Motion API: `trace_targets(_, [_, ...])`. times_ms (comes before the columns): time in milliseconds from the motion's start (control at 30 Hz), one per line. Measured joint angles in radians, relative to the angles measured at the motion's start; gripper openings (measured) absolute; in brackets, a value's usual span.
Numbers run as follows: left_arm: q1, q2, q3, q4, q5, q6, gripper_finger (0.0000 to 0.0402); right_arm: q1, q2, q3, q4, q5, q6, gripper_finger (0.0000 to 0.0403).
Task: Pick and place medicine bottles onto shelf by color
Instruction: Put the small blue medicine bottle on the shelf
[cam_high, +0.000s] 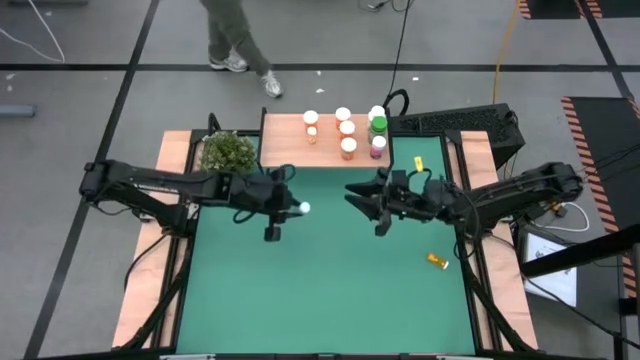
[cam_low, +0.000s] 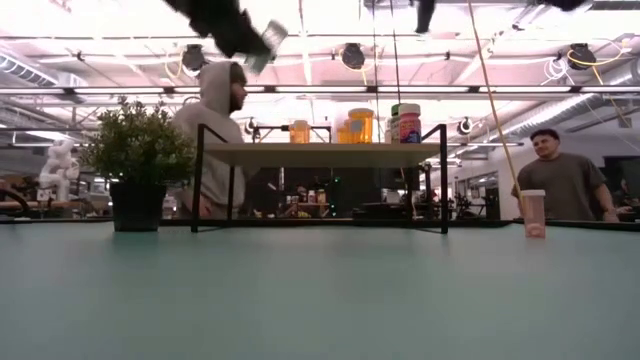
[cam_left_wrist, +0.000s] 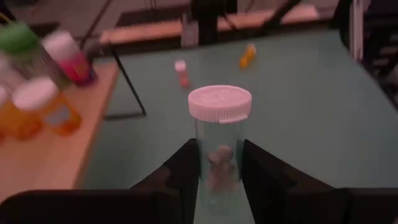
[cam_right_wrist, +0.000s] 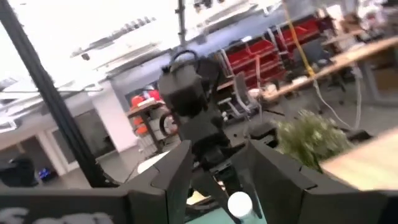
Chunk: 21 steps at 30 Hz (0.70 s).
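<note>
My left gripper (cam_high: 285, 207) hangs high over the green mat's middle, shut on a clear-bodied medicine bottle (cam_left_wrist: 219, 124) whose white cap (cam_high: 303, 208) points toward the table's right. My right gripper (cam_high: 368, 210) faces it from the right, open, with nothing between its fingers. The light-wood shelf (cam_high: 290, 135) stands on black legs at the far edge, and several orange, pink and green-capped bottles (cam_high: 347, 130) stand on it. A small pink bottle (cam_low: 533, 212) stands upright on the mat to the shelf's right. An orange bottle (cam_high: 437, 260) lies on its side on the right part of the mat. My left gripper pinches the bottle's clear body (cam_left_wrist: 217, 168), below the cap, between its two fingers (cam_left_wrist: 183, 168). The fingers slope down from the table's left and cross the bottle. The bottle is lifted clear of the mat, with its cap (cam_left_wrist: 220, 102) jutting out past the fingertips.
A bushy green plant (cam_high: 228, 152) in a dark pot stands left of the shelf. A person walks on the floor beyond the far edge; two people show behind the table in the low view. The mat's near half (cam_high: 330, 300) is bare.
</note>
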<state>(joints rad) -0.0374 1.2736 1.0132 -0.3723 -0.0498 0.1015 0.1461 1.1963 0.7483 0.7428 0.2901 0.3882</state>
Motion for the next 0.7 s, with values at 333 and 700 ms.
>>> trace_targets(333, [0.004,0.0,0.162,0.034,0.0,-0.007,0.0108,-0.047,0.16,0.362,-0.183,-0.195,-0.13,0.0191])
trace_targets(700, [0.004,0.0,0.227,0.044,-0.094,-0.085,0.0108,-0.078,0.247,0.55,-0.15,-0.194,-0.248,0.025])
